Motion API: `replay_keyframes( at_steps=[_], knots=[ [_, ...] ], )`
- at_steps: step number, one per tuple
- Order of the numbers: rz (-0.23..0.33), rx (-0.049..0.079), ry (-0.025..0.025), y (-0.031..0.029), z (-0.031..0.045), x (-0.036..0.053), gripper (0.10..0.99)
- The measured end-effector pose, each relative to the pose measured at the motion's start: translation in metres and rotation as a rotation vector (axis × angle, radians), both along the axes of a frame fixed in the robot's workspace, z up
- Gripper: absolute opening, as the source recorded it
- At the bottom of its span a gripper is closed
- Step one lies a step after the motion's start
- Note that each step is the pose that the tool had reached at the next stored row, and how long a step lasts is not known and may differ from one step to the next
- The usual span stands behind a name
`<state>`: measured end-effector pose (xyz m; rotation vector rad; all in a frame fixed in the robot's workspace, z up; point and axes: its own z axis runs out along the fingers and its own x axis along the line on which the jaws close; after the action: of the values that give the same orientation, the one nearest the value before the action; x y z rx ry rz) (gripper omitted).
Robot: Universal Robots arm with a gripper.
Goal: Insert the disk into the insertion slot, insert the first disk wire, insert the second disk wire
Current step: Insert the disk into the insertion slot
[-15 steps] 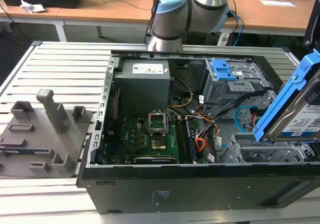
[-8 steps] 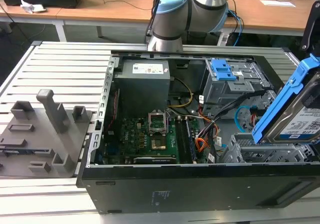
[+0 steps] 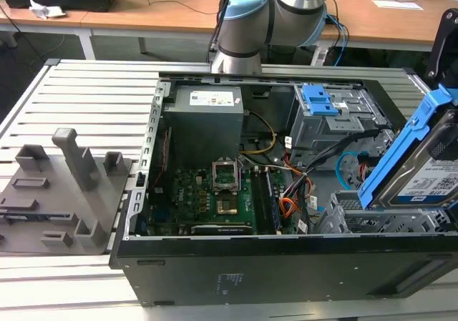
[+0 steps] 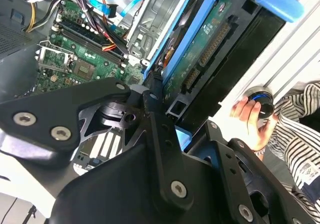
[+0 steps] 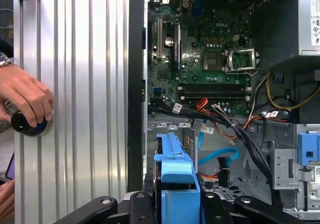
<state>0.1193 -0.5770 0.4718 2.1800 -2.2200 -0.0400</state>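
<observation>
The disk [image 3: 429, 171], a silver drive with a white label in a bright blue carrier, hangs tilted at the exterior view's right. My gripper [image 5: 174, 206] is shut on the disk, its black fingers [image 4: 156, 109] clamping the carrier's sides. The disk's lower end is just above the insertion slot [image 3: 358, 217], a low perforated grey cage inside the case. The first disk wire [image 3: 288, 208], an orange, red and black bundle, lies loose beside the motherboard. The second disk wire [image 5: 220, 156], a light blue cable, loops on the case floor near the cage.
The open black computer case [image 3: 272, 264] lies on a slatted metal table [image 3: 86, 99]. A taller grey cage with a blue latch [image 3: 322, 106] stands behind the slot. A person's hand [image 5: 25, 97] grips a black knob on the table. Grey fixtures [image 3: 64, 185] sit at the exterior view's left.
</observation>
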Motion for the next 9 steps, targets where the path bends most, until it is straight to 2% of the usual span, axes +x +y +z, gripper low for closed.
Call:
replay_keyframes(
  at_steps=[7,9],
  knots=[
    [0.0,0.0,0.0,0.0014,-0.0054,0.0002,0.361],
    [0.0,0.0,0.0,0.0082,-0.0056,0.0003,0.361]
  ],
)
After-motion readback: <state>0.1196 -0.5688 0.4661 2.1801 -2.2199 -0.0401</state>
